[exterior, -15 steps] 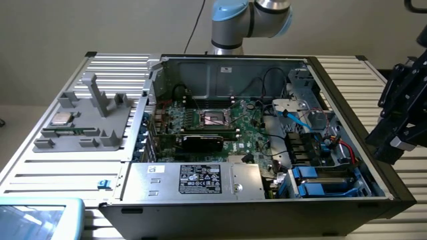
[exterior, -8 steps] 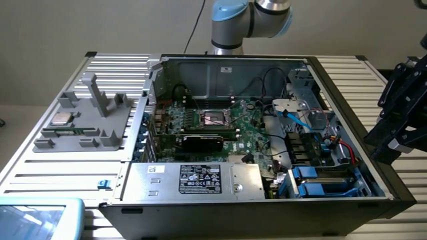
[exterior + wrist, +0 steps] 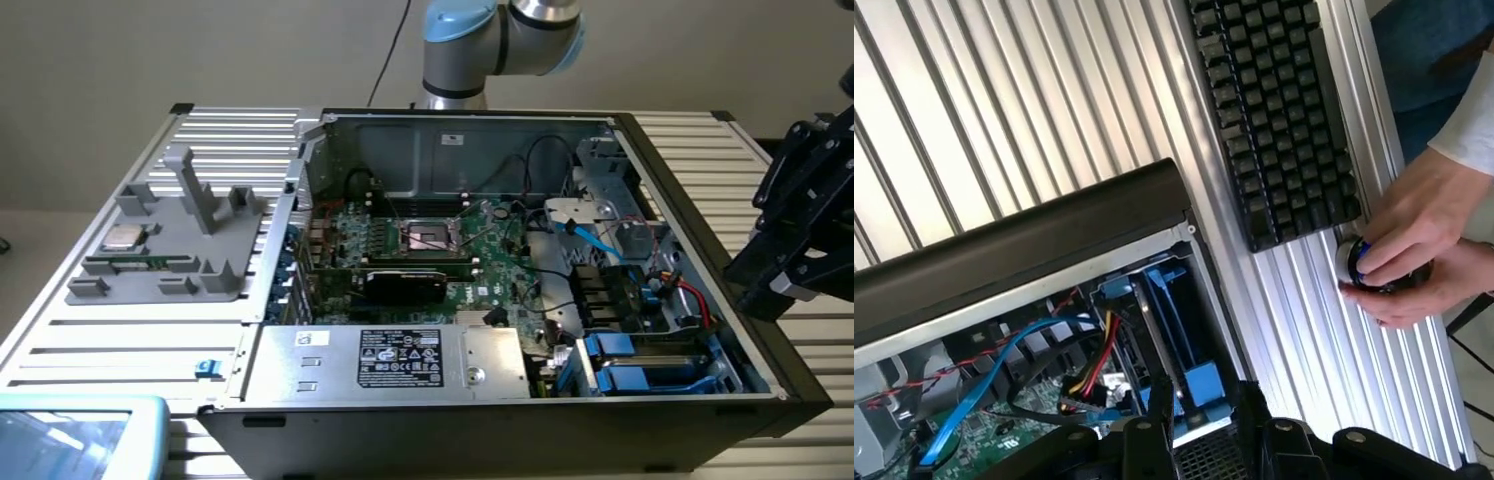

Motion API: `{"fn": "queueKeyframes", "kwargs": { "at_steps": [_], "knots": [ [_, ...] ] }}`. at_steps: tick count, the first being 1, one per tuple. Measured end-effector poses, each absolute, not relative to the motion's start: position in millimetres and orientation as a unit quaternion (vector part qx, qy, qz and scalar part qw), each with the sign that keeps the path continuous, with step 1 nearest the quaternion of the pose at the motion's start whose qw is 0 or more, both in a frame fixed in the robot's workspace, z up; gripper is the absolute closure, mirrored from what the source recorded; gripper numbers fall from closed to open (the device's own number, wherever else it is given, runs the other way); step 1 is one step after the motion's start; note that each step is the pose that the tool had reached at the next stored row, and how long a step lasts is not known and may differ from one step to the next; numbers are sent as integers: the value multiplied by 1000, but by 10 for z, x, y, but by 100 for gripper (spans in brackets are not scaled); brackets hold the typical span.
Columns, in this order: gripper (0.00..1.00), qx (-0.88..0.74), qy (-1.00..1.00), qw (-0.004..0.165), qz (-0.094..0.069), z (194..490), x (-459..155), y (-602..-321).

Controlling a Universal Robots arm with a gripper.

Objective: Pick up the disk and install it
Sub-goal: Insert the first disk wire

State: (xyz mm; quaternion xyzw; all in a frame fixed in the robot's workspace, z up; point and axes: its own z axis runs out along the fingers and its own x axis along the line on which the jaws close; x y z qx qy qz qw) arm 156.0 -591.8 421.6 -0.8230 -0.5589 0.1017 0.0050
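Plainly, the disk (image 3: 1176, 318) sits in its blue frame inside the drive bay at the near right corner of the open computer case (image 3: 467, 430), as the exterior view shows it. I cannot tell whether it is pushed fully home. The claw (image 3: 1210, 392) hangs just outside the case's right wall with its two dark fingers apart and nothing between them. It touches neither the disk nor the case.

The risks, as I judge them, lie close around the bay. A blue data cable (image 3: 994, 375) and a bundle of red and yellow wires (image 3: 1099, 350) run just beside the frame, so a finger coming down off line could hook or pinch them. The case's dark right wall stands near the bay as well, and a finger could strike it. On the desk (image 3: 80, 350), beside a black keyboard (image 3: 1274, 120), a person's hands (image 3: 1414, 240) work a small round knob (image 3: 1351, 262) near the case. A wide sweep of the arm toward that side could meet them.
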Motion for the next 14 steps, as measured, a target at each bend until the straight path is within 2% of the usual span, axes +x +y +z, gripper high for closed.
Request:
{"fn": "queueKeyframes", "kwargs": {
  "at_steps": [5,11,14],
  "knots": [
    [62,-819,-566,42,76,4214,1561,-5925],
    [62,-815,-573,60,64,4214,1560,-5957],
    [62,-815,-573,64,62,4211,1560,-6051]
  ]
}}
